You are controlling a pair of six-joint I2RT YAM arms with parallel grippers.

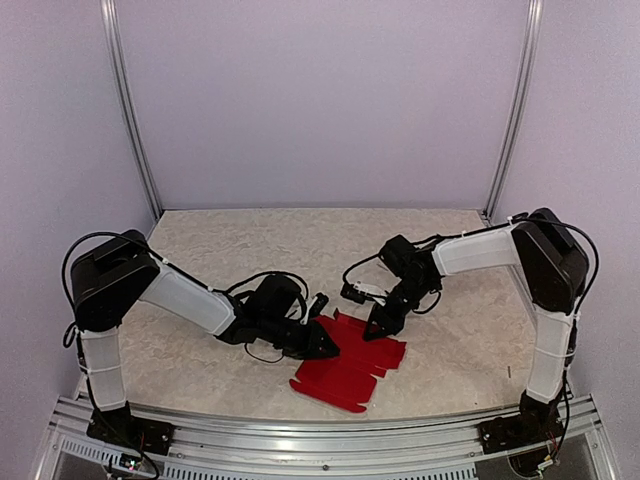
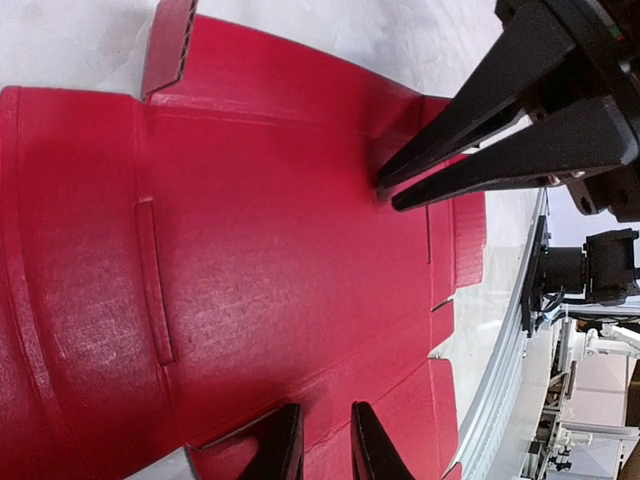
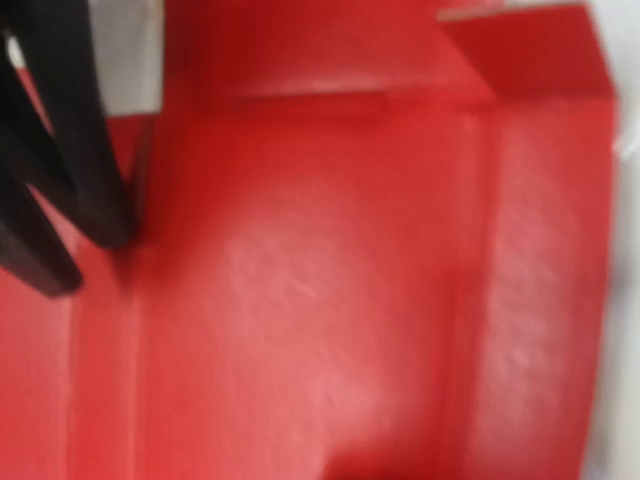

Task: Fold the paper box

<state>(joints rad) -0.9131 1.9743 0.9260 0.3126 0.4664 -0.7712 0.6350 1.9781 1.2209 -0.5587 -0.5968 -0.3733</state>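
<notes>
The paper box [image 1: 352, 376] is a flat bright red die-cut sheet lying at the near middle of the table, with a small flap raised at its far edge. It fills the left wrist view [image 2: 280, 230] and the blurred right wrist view [image 3: 330, 280]. My left gripper [image 1: 326, 347] rests its tips near the sheet's middle; its jaws [image 2: 326, 448] stand a narrow gap apart over a crease, holding nothing. My right gripper [image 1: 381, 327] comes in from the right, shut, with its tips [image 2: 391, 197] down on the card near the notched flaps. Its own fingers are hidden in its wrist view.
The pale mottled table [image 1: 300, 250] is walled in by lilac panels and two metal posts [image 1: 132, 110]. An aluminium rail [image 1: 320, 448] runs along the near edge, close to the sheet's near side [image 2: 500, 350]. The left gripper's black fingers [image 3: 95, 170] cross the right wrist view.
</notes>
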